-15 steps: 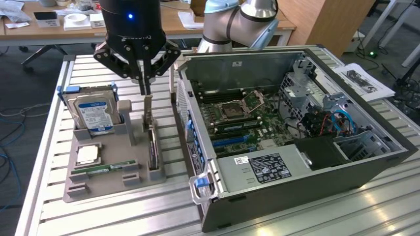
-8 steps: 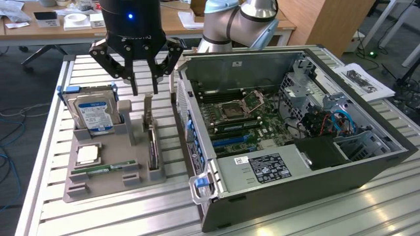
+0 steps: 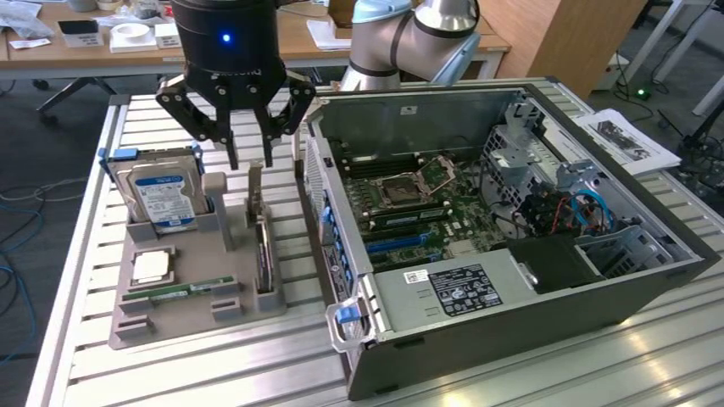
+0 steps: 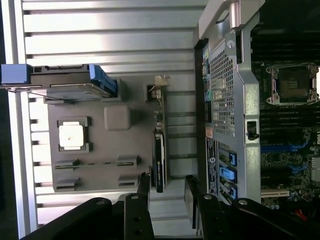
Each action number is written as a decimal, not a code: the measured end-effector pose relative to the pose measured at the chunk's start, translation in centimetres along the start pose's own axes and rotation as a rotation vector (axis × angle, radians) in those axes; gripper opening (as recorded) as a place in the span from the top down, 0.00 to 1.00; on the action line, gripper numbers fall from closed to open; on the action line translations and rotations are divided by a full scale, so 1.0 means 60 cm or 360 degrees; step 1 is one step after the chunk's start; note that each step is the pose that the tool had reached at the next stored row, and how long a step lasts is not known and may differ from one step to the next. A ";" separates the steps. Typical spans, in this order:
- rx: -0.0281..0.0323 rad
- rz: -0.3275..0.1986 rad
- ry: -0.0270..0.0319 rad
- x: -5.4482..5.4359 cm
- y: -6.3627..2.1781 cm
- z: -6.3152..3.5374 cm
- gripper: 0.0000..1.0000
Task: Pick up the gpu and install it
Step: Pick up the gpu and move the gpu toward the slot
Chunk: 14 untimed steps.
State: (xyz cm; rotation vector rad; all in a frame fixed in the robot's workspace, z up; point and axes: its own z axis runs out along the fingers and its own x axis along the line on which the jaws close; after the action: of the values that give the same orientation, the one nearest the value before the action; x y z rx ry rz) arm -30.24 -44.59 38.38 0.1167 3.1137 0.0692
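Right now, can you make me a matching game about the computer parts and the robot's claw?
1 gpu
2 hard drive
3 processor chip
4 gripper

A lies flat in the grey tray
B open, above the gpu
C blue-white label
D stands on edge beside the computer case

Pairs: 1-D, 2-C, 3-A, 4-B

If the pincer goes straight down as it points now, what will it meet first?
Probably the top edge of the thin dark gpu card with silver end bracket, standing upright in the grey holder tray under the open pincer; depth is uncertain.
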 end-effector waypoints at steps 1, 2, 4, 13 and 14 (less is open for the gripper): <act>-0.00002 0.0000 -0.00002 0.000 0.000 0.003 0.58; -0.00002 0.0000 -0.00001 0.000 0.000 0.006 0.58; -0.00003 0.0000 -0.00002 0.000 -0.001 0.012 0.58; -0.00001 0.0000 -0.00002 0.001 -0.002 0.039 0.58; 0.00000 0.0000 0.00000 0.001 -0.002 0.042 0.58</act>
State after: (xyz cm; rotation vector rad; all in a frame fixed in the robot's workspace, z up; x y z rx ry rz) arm -30.24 -44.59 35.84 0.1165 3.1137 0.0692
